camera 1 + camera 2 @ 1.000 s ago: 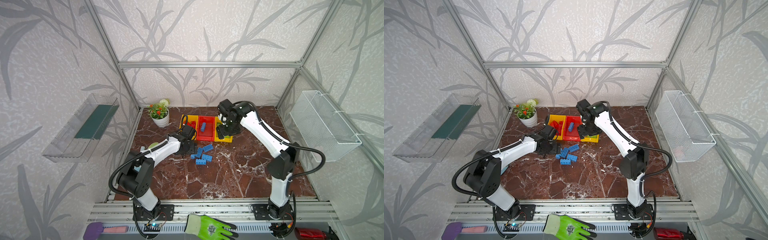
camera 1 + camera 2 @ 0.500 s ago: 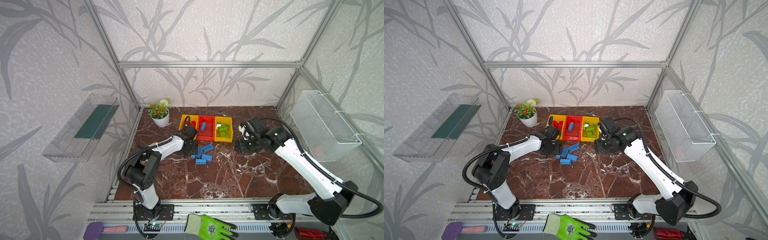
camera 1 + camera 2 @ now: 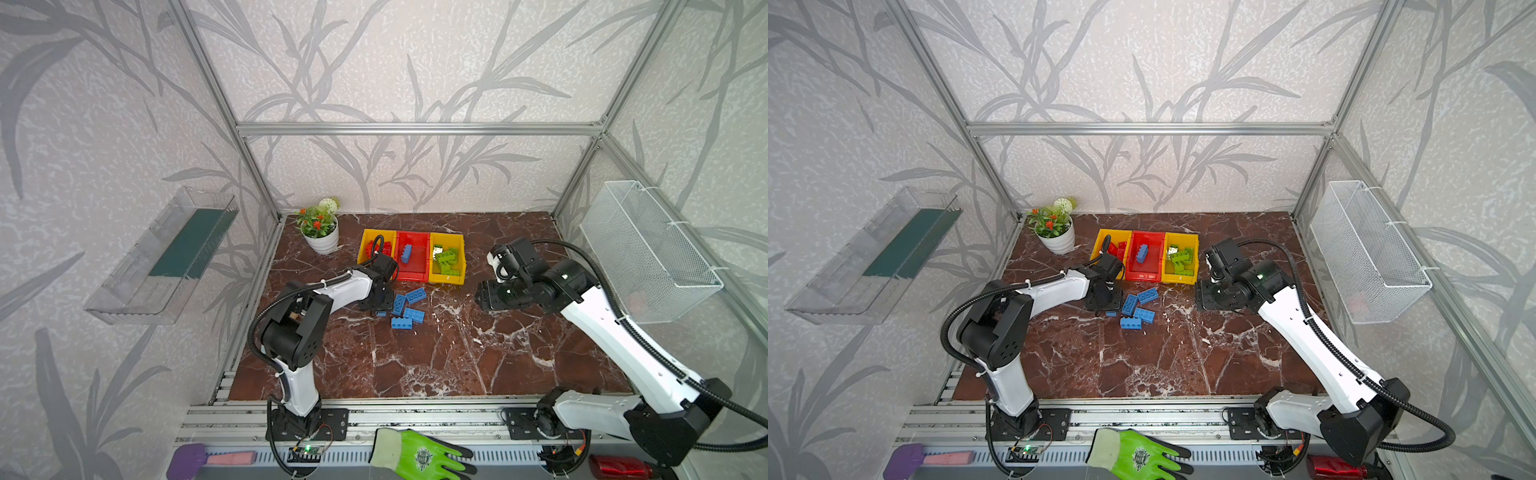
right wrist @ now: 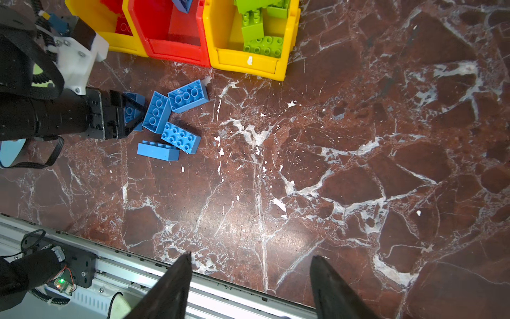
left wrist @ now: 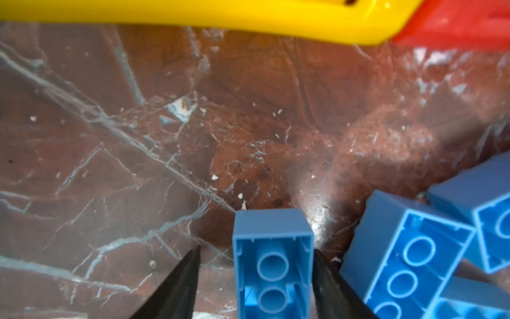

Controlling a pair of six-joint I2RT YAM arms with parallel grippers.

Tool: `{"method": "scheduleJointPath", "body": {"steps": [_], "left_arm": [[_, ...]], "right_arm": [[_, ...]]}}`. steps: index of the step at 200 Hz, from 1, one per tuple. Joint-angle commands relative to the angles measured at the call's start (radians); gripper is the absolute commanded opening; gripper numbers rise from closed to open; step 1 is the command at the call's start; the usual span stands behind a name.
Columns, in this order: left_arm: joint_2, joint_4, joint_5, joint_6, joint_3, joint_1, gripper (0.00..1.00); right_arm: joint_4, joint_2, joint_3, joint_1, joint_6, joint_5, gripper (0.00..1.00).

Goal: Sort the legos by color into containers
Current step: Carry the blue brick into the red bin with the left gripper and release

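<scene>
Where the desk [image 3: 457,365] ends at its near edge, a green glove [image 3: 419,455] lies on the rail in front of it, between the two arm bases.

Right gripper [image 4: 251,255]: it hangs above the desk, right of centre and well apart from every brick. Its fingers [image 4: 171,287] are spread, with nothing between them.

Left gripper [image 5: 256,250]: it sits low over the desk, left of centre. Its fingers [image 5: 179,281] straddle one blue brick [image 5: 271,265], whose hollow underside is showing. One finger touches the brick's side and the other stands off it with bare desk in the gap, so the brick is bracketed, not pinched.

Just beside that brick, four loose blue legos [image 4: 180,137] lie clustered on the desk. Two show hollow undersides, one is studs up and one lies on its side. Some of them touch.

Beyond the cluster, toward the far edge, the containers stand joined in a row:
- The left yellow bin [image 3: 365,239] holds red legos [image 3: 384,248].
- The red bin [image 3: 419,270] holds a lone blue lego [image 3: 406,252], tilted.
- The right yellow bin [image 3: 457,239] holds green legos [image 3: 446,257].

A potted plant [image 3: 320,232] stands near the far left corner.
</scene>
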Motion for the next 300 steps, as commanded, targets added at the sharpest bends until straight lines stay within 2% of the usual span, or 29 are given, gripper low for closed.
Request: {"method": "scheduleJointPath", "body": {"steps": [1, 42, 71, 104, 143, 181, 238, 259, 282, 300], "left_arm": [[0.018, -0.007, -0.014, -0.018, 0.007, -0.002, 0.48], [0.025, -0.066, -0.027, -0.046, 0.046, -0.003, 0.14], [-0.006, -0.162, -0.057, -0.041, 0.136, -0.006, 0.12], [0.004, -0.271, -0.094, 0.002, 0.334, -0.012, 0.12], [0.113, -0.350, -0.117, 0.057, 0.607, -0.014, 0.13], [0.288, -0.408, -0.109, 0.112, 0.870, -0.015, 0.13], [0.519, -0.464, -0.032, 0.137, 1.181, -0.016, 0.14], [0.592, -0.487, -0.005, 0.148, 1.279, -0.015, 0.18], [0.654, -0.506, 0.050, 0.174, 1.376, -0.016, 0.31], [0.683, -0.515, 0.057, 0.174, 1.424, -0.015, 0.51]], "right_arm": [[-0.004, -0.005, 0.002, -0.011, -0.006, -0.014, 0.69], [0.000, -0.003, -0.001, -0.025, -0.017, -0.029, 0.70], [0.025, -0.008, -0.013, -0.041, -0.017, -0.052, 0.71], [0.052, -0.002, -0.025, -0.060, -0.014, -0.083, 0.71], [0.057, -0.001, -0.026, -0.084, -0.017, -0.090, 0.71], [0.039, -0.003, -0.007, -0.115, -0.025, -0.091, 0.72], [0.000, 0.010, 0.036, -0.147, -0.039, -0.070, 0.72], [-0.008, 0.011, 0.046, -0.151, -0.034, -0.061, 0.72], [-0.018, 0.010, 0.054, -0.158, -0.031, -0.049, 0.73], [-0.026, 0.007, 0.058, -0.164, -0.028, -0.038, 0.75]]}}
